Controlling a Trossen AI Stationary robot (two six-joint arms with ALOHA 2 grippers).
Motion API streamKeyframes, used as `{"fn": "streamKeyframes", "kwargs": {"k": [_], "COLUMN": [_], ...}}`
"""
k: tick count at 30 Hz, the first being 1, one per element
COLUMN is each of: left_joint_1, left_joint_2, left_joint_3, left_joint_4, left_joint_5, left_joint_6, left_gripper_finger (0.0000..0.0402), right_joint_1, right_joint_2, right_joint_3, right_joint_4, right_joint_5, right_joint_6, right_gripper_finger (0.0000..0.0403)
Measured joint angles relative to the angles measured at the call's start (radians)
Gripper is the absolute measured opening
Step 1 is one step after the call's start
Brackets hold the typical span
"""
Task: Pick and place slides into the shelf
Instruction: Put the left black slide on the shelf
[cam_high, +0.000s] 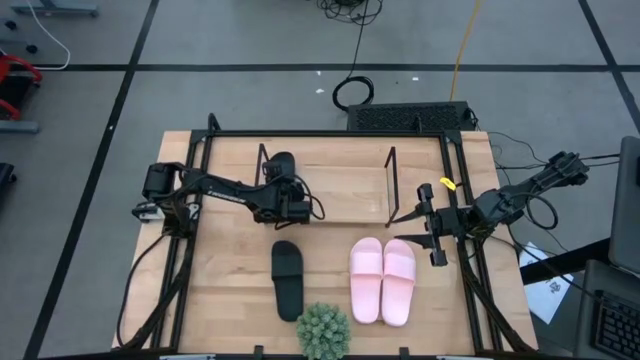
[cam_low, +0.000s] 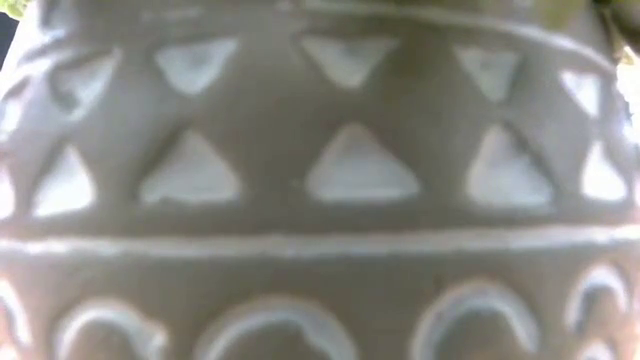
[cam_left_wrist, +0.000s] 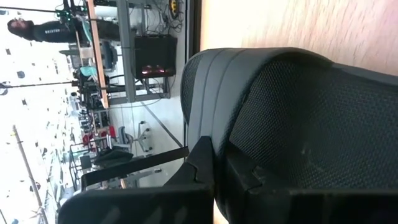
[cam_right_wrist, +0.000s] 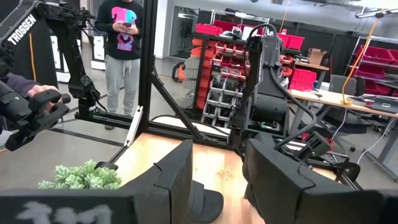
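One matte black slide (cam_high: 282, 163) is at the left end of the shelf (cam_high: 345, 195), by its left wire frame, and fills the left wrist view (cam_left_wrist: 292, 118). My left gripper (cam_high: 284, 188) is shut on it. The second black slide (cam_high: 287, 281) lies flat on the table near the front. The pink pair (cam_high: 382, 281) lies side by side to its right. My right gripper (cam_high: 432, 232) hangs open beside the shelf's right wire frame and touches nothing. Through its wrist view (cam_right_wrist: 217, 180) I see the toe of the lying black slide (cam_right_wrist: 208, 204). My left gripper (cam_left_wrist: 224, 171) pinches the black slide's rim (cam_left_wrist: 214, 124) between its two fingers. One finger (cam_left_wrist: 199, 163) lies on the smooth outer side, the other (cam_left_wrist: 255, 177) on the textured face. The gripper is rolled sideways. Whether the slide rests on the shelf board does not show.
A potted plant (cam_high: 323, 331) stands at the table's near edge, and its patterned pot (cam_low: 320, 180) blocks the whole low view. Black rails (cam_high: 452, 200) frame the tabletop. A person (cam_right_wrist: 124, 50) stands in the room beyond. The shelf board's middle and right part is bare.
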Motion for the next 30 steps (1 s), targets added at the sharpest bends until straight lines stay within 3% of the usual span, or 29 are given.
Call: {"fn": "streamKeyframes", "kwargs": {"k": [11, 30], "left_joint_1": [0.001, 0.000], "left_joint_2": [0.000, -0.003], "left_joint_3": [0.000, 0.000], "left_joint_4": [-0.003, -0.010], "left_joint_5": [0.043, 0.027], "left_joint_6": [0.002, -0.007], "left_gripper_finger": [0.0042, 0.0109], "right_joint_1": [0.000, 0.000], "right_joint_2": [0.000, 0.000], "right_joint_3": [0.000, 0.000], "right_joint_4": [0.000, -0.001], "right_joint_5": [0.000, 0.000], "right_joint_6": [0.000, -0.003], "right_gripper_finger": [0.0144, 0.0144]}}
